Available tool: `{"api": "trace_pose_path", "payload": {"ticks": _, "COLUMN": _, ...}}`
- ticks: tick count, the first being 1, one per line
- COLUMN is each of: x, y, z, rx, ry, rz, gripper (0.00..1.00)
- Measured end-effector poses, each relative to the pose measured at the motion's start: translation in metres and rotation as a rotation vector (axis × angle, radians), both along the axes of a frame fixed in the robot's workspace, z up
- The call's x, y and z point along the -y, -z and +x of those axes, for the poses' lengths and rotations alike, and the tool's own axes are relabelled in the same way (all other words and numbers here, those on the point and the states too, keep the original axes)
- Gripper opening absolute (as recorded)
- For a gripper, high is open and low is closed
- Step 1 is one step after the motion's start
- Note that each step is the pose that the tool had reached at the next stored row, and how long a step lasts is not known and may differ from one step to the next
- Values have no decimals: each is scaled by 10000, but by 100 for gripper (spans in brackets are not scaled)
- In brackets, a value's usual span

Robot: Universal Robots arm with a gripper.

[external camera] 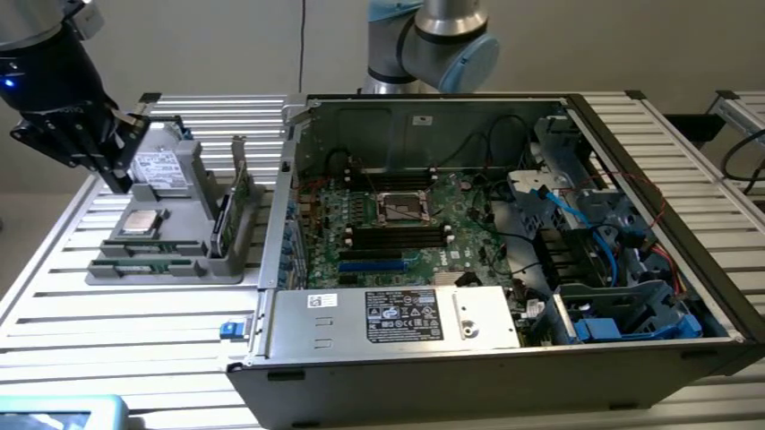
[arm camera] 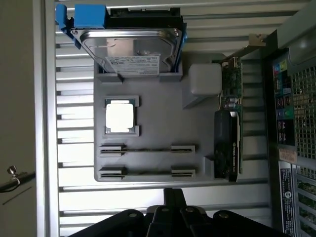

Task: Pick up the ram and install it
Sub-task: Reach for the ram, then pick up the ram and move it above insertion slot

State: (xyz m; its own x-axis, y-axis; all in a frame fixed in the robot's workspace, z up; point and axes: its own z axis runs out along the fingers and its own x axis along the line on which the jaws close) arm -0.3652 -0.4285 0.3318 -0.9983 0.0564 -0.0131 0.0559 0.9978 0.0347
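- While the arm hangs over the bench (external camera: 120, 313), I see the claw (external camera: 117, 179) above the grey holder (external camera: 192, 269), touching nothing.
- From the wrist view, the claw (arm camera: 173, 193) has its fingers pressed together with nothing between them.
- Its tips show just past the holder's (arm camera: 158, 123) slotted end.
- At that slotted end the ram (arm camera: 147, 173) sits as a thin strip on edge between two clips. A second strip like it lies in the slot next to it.
- In the exterior view the ram (external camera: 153, 266) is a sliver of green low in the holder, and I can't make out its chips or label.
- Next to the slots, toward the holder's middle, a square processor (arm camera: 120, 117) lies flat in its pocket.
- At the holder's opposite end a hard drive (arm camera: 131, 47) in a blue caddy leans tilted in its cradle.
- Along the holder's long side a green card (arm camera: 232, 98) with a metal bracket stands on edge.
- Just beside that side of the holder stands the open computer case (external camera: 478, 224), motherboard exposed.
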Motion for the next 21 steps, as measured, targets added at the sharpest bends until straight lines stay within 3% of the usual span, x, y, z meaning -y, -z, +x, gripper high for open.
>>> {"api": "trace_pose_path", "payload": {"ticks": 10, "x": -1, "y": 126, "z": -15, "rx": -1, "ry": -85, "rz": -139, "gripper": 11}}
{"api": "trace_pose_path", "payload": {"ticks": 19, "x": -2, "y": 132, "z": -16, "rx": 1, "ry": -301, "rz": -147, "gripper": 11}}
{"api": "trace_pose_path", "payload": {"ticks": 21, "x": -3, "y": 132, "z": -16, "rx": 4, "ry": -636, "rz": -147, "gripper": 11}}
